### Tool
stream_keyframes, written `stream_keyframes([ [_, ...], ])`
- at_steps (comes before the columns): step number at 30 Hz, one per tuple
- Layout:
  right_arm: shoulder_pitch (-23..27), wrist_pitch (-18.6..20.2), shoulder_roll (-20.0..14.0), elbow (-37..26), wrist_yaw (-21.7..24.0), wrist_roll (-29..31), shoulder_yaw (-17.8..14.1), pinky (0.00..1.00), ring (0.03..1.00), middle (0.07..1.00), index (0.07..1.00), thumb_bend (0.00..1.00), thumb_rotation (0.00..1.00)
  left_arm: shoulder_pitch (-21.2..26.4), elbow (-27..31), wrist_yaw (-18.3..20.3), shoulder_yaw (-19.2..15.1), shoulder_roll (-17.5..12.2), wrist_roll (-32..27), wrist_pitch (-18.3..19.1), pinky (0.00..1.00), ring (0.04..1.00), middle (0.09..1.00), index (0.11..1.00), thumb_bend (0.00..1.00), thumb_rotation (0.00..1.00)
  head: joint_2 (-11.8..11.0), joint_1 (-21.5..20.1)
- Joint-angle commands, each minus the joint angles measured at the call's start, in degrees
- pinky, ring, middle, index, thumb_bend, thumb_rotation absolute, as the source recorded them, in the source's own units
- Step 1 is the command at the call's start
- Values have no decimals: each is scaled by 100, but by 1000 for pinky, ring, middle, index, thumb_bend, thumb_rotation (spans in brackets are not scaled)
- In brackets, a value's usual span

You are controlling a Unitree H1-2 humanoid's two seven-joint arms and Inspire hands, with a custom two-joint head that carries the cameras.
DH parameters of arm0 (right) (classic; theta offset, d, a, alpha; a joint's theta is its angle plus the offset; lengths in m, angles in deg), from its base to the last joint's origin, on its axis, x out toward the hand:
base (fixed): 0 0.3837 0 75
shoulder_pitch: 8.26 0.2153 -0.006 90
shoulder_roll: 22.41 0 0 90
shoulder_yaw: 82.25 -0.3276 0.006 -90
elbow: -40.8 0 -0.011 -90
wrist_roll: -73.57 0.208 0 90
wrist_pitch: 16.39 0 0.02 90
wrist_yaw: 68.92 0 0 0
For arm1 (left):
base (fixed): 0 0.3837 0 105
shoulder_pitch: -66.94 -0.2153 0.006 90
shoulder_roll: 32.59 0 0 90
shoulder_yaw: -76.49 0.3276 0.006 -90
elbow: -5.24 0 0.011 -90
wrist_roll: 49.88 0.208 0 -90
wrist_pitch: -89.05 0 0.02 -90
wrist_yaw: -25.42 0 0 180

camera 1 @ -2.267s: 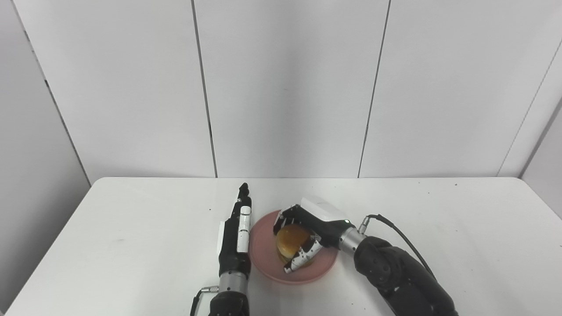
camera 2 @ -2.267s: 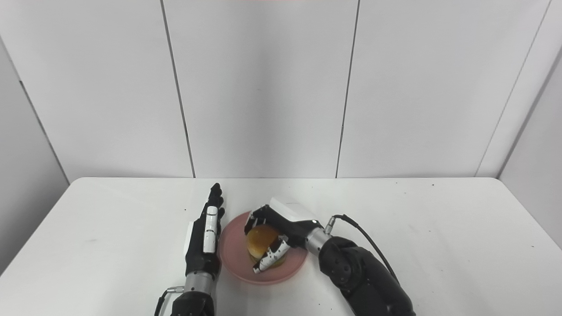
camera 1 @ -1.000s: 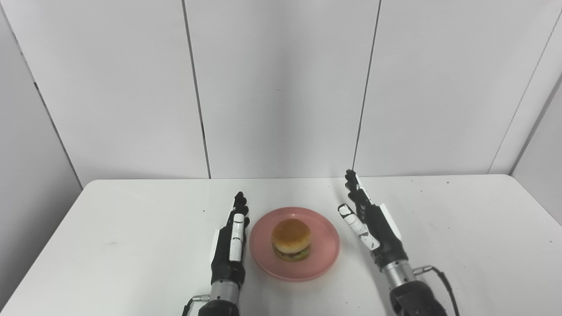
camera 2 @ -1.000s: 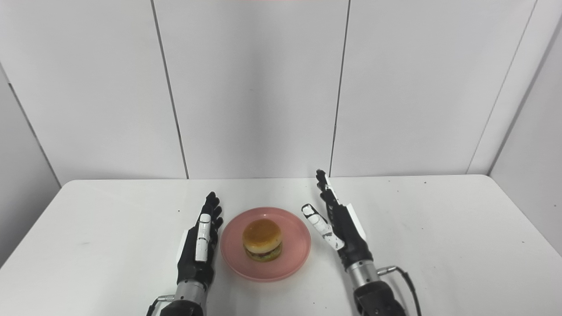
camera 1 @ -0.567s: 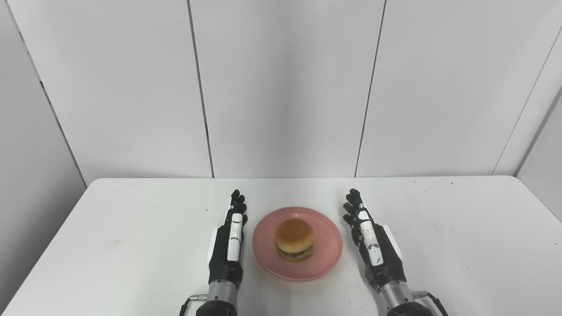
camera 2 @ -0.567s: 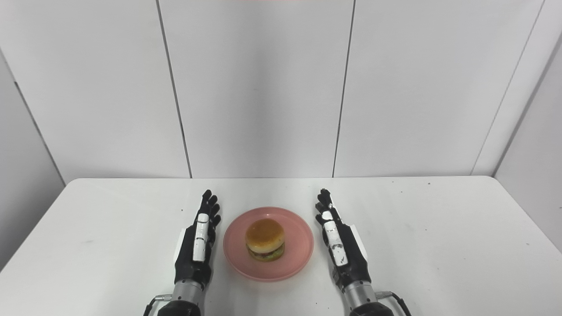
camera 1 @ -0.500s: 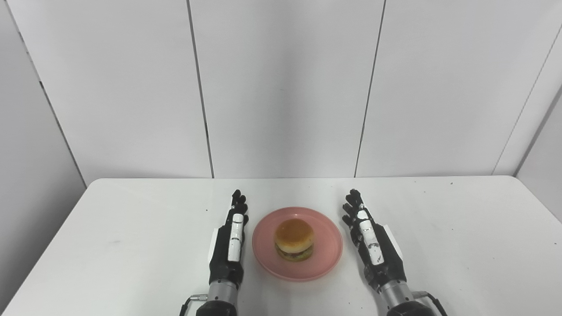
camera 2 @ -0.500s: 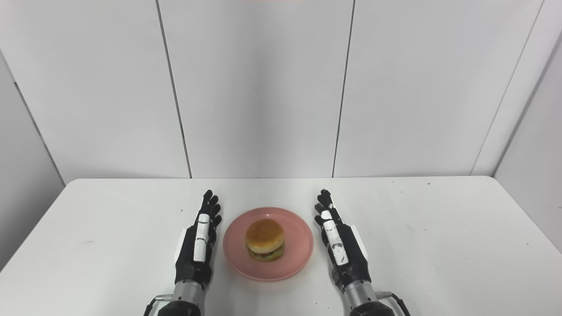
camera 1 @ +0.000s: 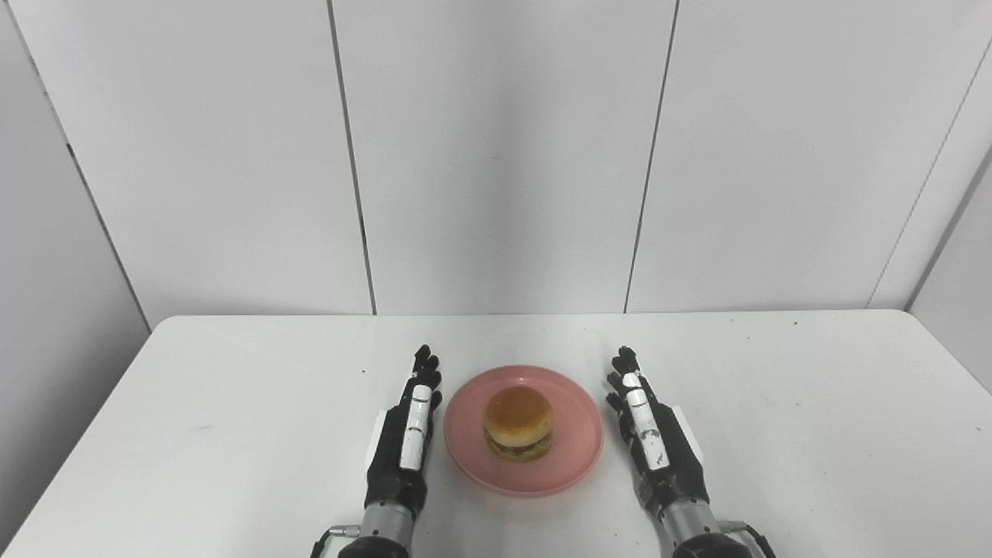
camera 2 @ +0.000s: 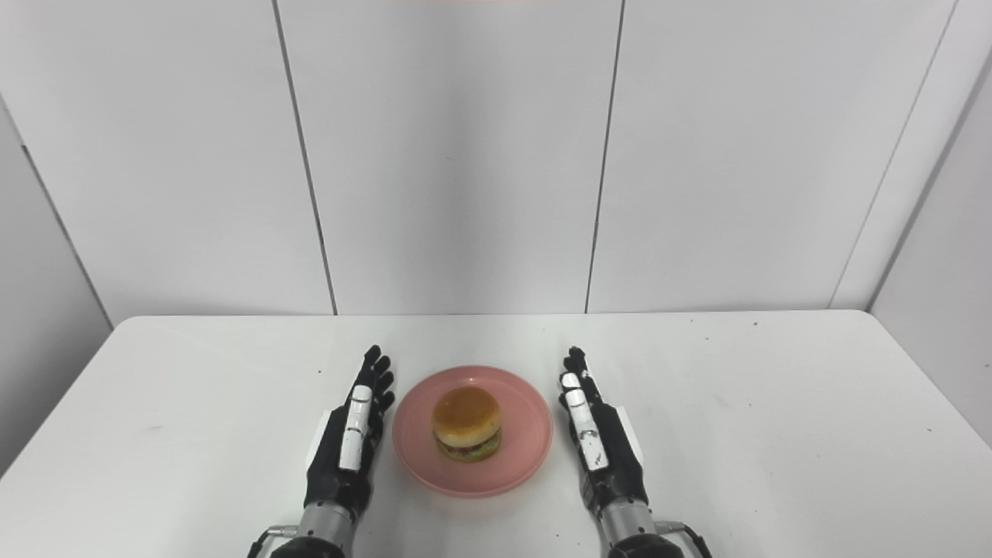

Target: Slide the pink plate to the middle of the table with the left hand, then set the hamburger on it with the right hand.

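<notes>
- We see one pink plate [camera 1: 577,457]. It is round and smooth, with a low rim, and it sits near the middle of the white tabletop [camera 1: 814,434].
- We see one hamburger [camera 1: 518,423] in the middle of the plate. Its bun is round and golden brown, with green and dark layers under it.
- We see two robot hands, black with white parts and a shiny metal wrist.
- Our left robot hand [camera 1: 404,442] is just beside the plate's left edge. It is flat, fingers straight, and holds nothing.
- Our right robot hand [camera 1: 655,446] is just beside the plate's right edge, flat and released too.
- The tabletop has a few small dark specks.
</notes>
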Motion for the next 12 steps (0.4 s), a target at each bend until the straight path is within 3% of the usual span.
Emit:
stream_keyframes([
  [1,255,-422,55,-116,-26,-19,-17,1000,1000,1000,1000,655,921,-154,56,166,-34,-143,-115,147,1000,1000,1000,1000,612,1000,11,-41],
  [5,302,-533,106,54,-5,95,-58,1000,1000,1000,1000,688,882,-175,104,226,-40,-219,-129,209,1000,1000,1000,1000,619,1000,16,-60],
  [12,344,-725,117,174,-3,83,-67,1000,1000,1000,1000,647,864,-181,185,230,-98,-214,-162,346,1000,1000,1000,1000,624,1000,35,-40],
])
